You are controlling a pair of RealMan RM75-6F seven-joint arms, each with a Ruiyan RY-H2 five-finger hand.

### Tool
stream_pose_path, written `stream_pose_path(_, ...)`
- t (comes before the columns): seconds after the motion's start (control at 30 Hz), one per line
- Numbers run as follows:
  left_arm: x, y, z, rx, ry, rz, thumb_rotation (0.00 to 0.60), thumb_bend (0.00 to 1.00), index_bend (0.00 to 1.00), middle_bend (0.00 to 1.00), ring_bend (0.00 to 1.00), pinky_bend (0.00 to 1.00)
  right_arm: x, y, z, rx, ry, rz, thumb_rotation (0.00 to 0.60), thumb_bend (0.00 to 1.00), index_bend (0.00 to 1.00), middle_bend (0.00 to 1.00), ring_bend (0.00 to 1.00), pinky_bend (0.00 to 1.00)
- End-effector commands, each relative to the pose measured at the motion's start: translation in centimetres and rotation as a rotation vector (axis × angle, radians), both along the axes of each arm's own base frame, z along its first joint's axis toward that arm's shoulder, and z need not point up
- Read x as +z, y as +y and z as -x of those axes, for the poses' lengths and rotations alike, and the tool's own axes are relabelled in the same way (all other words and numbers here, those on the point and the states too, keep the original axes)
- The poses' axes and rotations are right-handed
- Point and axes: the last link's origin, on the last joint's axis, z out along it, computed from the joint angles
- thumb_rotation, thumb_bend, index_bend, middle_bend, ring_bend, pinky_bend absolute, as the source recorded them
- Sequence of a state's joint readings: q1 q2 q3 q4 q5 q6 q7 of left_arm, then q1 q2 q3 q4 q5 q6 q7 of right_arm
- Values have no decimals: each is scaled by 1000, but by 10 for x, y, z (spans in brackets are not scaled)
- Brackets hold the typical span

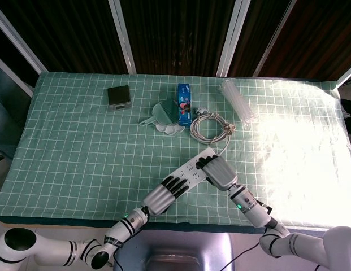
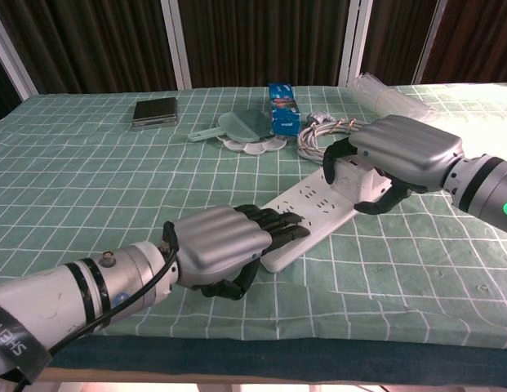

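A white power strip (image 2: 314, 219) is lying slanted on the green checked tablecloth (image 1: 79, 147), its long side running from near-left to far-right. The left hand (image 2: 224, 245) is pressing its curled fingers down on the near end. The right hand (image 2: 400, 155) is cupping over the far end, with fingers curling around a white plug adapter on it. A coiled white cable (image 1: 209, 125) is sitting just past the far end.

A table (image 1: 73, 147) under a green checked cloth (image 1: 288, 164) carries a white power strip (image 1: 189, 169) near the front edge. Toward the back lie a dark box (image 1: 118, 96), a green scoop (image 1: 161, 112) on a white dish (image 1: 170, 129), a blue pack (image 1: 184, 103), a coiled cable (image 1: 208, 126) and a clear sleeve (image 1: 237, 103).
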State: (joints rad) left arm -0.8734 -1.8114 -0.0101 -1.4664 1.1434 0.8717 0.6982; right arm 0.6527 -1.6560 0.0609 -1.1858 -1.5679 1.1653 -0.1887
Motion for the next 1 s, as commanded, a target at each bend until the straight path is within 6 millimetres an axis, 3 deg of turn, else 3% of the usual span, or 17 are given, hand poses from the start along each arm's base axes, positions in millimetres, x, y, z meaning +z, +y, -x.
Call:
stream_pose_path(0.03, -1, -1, 0, -2, 0, 2, 511, 921, 0, 0, 0, 108, 2, 0, 2, 0, -10, -11, 600, 464, 915, 618, 569, 702)
stream_pose_path(0.53, -8, -8, 4, -22, 14, 12, 513, 920, 0, 0, 0, 109, 2, -3, 16, -25, -40, -14, 600, 466, 923, 623, 575, 705)
stream_pose_path(1.0, -6, -8, 4, -22, 3, 8, 508, 921, 0, 0, 0, 109, 22, 1, 18, -24, -189, -36, 600, 466, 926, 626, 579, 711)
